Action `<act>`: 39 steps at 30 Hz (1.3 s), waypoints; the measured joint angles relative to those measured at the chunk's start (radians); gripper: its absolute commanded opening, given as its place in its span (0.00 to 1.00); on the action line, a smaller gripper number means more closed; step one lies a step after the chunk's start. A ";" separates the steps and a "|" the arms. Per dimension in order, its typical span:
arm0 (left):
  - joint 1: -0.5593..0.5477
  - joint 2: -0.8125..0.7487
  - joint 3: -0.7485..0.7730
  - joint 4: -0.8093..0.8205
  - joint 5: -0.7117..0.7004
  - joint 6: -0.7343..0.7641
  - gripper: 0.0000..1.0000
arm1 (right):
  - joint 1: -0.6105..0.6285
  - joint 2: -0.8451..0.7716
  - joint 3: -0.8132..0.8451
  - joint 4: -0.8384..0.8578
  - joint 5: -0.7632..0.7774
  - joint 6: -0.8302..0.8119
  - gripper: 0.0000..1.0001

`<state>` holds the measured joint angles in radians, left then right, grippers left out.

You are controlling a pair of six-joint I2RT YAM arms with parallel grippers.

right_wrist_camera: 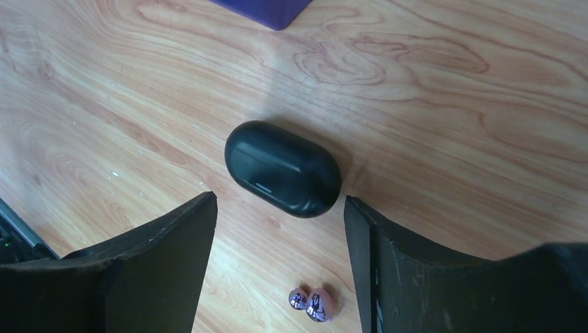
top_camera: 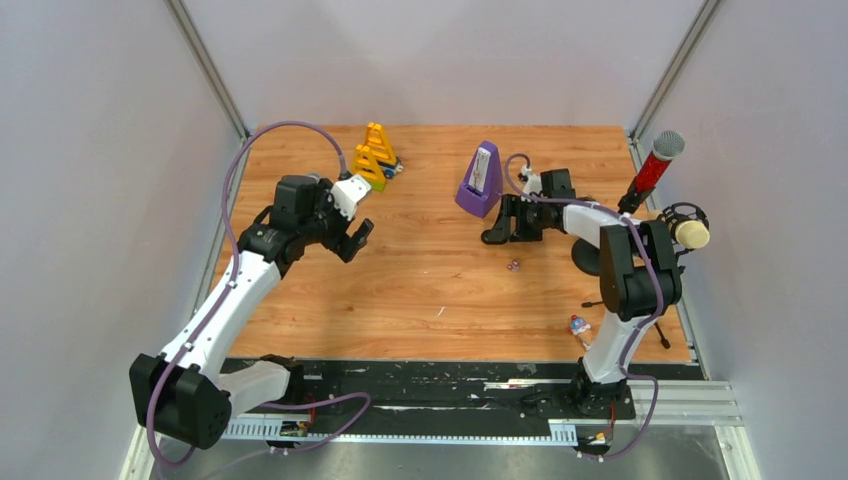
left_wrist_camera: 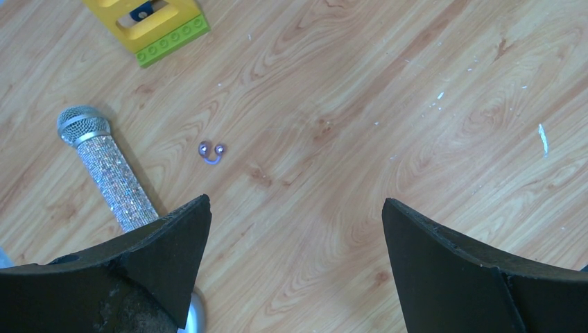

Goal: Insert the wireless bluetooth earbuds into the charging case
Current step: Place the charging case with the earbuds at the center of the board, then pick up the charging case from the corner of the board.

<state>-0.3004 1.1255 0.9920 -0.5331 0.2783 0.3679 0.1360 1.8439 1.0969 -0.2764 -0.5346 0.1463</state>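
Your right end effector (right_wrist_camera: 279,208) stood open, so the shut charging case (right_wrist_camera: 283,168) lay free on the counter (right_wrist_camera: 451,104); your left end effector (left_wrist_camera: 297,202) gaped empty too.

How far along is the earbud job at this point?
Not done: the charging case lies shut on the table, and the purple earbuds still lie outside it. In hand: nothing; the right gripper stands open at the case without gripping it, and the left gripper is open and empty. Left: putting the earbuds into the case.
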 measured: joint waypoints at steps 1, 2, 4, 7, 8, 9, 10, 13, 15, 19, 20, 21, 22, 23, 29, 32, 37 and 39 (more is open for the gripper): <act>0.000 -0.001 -0.001 0.000 0.000 0.000 1.00 | 0.000 -0.003 0.003 -0.009 0.009 -0.002 0.70; 0.000 -0.002 -0.003 0.000 0.000 0.000 1.00 | 0.000 -0.006 0.008 -0.016 0.017 -0.004 0.70; 0.000 -0.003 -0.005 0.001 -0.003 0.000 1.00 | 0.000 -0.019 0.016 -0.031 0.038 -0.013 0.71; 0.000 -0.005 -0.010 0.003 -0.019 0.002 1.00 | 0.000 -0.051 0.024 -0.053 0.066 -0.027 0.74; 0.000 -0.005 -0.012 0.004 -0.025 0.003 1.00 | 0.000 -0.068 0.025 -0.061 0.074 -0.034 0.75; 0.000 -0.005 -0.015 0.006 -0.037 0.005 1.00 | 0.000 -0.088 0.025 -0.071 0.081 -0.042 0.76; 0.000 -0.005 -0.018 0.008 -0.051 0.006 1.00 | 0.000 -0.109 0.026 -0.081 0.086 -0.048 0.77; 0.000 -0.005 -0.035 0.018 -0.105 0.020 1.00 | 0.008 -0.181 0.031 -0.113 0.092 -0.074 0.82; 0.002 -0.005 -0.045 0.021 -0.141 0.034 1.00 | 0.015 -0.249 0.031 -0.136 0.087 -0.095 0.83; 0.016 0.005 -0.053 0.021 -0.201 0.057 1.00 | 0.041 -0.420 0.031 -0.153 0.051 -0.137 0.86; 0.023 0.009 -0.054 0.021 -0.210 0.062 1.00 | 0.047 -0.462 0.031 -0.153 0.039 -0.146 0.86; 0.032 0.012 -0.055 0.021 -0.217 0.066 1.00 | 0.050 -0.497 0.031 -0.152 0.027 -0.154 0.87; 0.038 0.014 -0.056 0.021 -0.226 0.069 1.00 | 0.054 -0.539 0.031 -0.153 0.010 -0.168 0.87; 0.045 0.017 -0.058 0.021 -0.233 0.073 1.00 | 0.056 -0.564 0.031 -0.153 -0.001 -0.180 0.87; 0.060 0.068 -0.056 0.023 -0.262 0.088 1.00 | 0.066 -0.679 0.013 -0.150 -0.079 -0.254 0.93; 0.060 0.128 -0.042 0.031 -0.266 0.088 1.00 | 0.071 -0.740 -0.026 -0.145 -0.111 -0.278 0.97; 0.061 0.267 0.026 0.039 -0.270 0.089 1.00 | 0.086 -0.776 -0.060 -0.122 -0.145 -0.301 1.00; 0.066 0.313 0.055 0.043 -0.270 0.090 1.00 | 0.094 -0.777 -0.070 -0.114 -0.151 -0.309 1.00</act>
<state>-0.2344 1.4384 1.0470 -0.4904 0.0082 0.4576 0.2298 1.0668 1.0267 -0.3901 -0.6861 -0.1627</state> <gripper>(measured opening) 0.998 0.998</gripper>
